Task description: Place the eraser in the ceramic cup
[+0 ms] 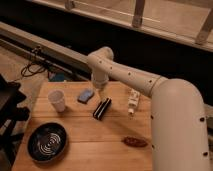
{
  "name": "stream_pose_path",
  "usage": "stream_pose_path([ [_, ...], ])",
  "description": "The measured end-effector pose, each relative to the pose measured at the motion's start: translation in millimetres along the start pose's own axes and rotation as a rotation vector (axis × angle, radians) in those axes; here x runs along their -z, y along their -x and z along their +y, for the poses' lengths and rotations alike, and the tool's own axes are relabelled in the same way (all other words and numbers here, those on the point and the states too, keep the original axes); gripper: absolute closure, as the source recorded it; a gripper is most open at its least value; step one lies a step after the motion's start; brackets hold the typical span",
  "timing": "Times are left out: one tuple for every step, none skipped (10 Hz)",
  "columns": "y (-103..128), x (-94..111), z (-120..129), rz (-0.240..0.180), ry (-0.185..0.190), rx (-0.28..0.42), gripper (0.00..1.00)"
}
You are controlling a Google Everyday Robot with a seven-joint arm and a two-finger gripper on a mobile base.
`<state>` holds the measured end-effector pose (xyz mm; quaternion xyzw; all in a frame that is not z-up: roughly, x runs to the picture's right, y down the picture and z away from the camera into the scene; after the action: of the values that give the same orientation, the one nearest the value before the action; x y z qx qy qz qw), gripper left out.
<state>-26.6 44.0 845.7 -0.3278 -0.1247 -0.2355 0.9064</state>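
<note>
The eraser (102, 108), a black block with a pale stripe, lies on the wooden table (90, 150) near its middle. The white ceramic cup (57, 100) stands upright to its left, near the table's left edge. My gripper (100, 93) hangs from the arm's wrist just above and behind the eraser's far end, between it and the blue-grey pad (86, 95). The gripper holds nothing that I can see.
A wide black bowl (47, 142) sits at the front left. A small white object (132, 101) lies to the right of the eraser. A reddish-brown oval thing (135, 142) lies at the front right. My big white arm (175, 115) covers the right side.
</note>
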Motion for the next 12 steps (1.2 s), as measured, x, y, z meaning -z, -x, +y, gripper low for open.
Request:
stream_pose_path([
  [1.2, -10.7, 2.9, -0.005, 0.007, 0.005, 0.35],
  [0.1, -22.4, 7.7, -0.013, 0.013, 0.007, 0.35],
  [-2.1, -34.4, 13.6, -0.032, 0.017, 0.003, 0.35],
  [-2.9, -39.4, 17.2, -0.043, 0.022, 0.000, 0.35],
  [-2.9, -43.3, 19.9, -0.048, 0.029, -0.001, 0.35],
  [-3.3, -45.6, 21.8, -0.051, 0.034, -0.003, 0.35],
  [-4.9, -49.3, 25.1, -0.056, 0.042, -0.009, 0.35],
  [-8.2, -53.3, 29.7, -0.063, 0.052, -0.019, 0.35],
  [-10.0, -59.4, 33.2, -0.071, 0.061, -0.025, 0.35],
  [-11.7, -69.3, 36.8, -0.083, 0.073, -0.029, 0.35],
  [-12.6, -76.9, 39.0, -0.094, 0.081, -0.031, 0.35],
  [-13.6, -80.9, 40.2, -0.103, 0.080, -0.034, 0.35],
])
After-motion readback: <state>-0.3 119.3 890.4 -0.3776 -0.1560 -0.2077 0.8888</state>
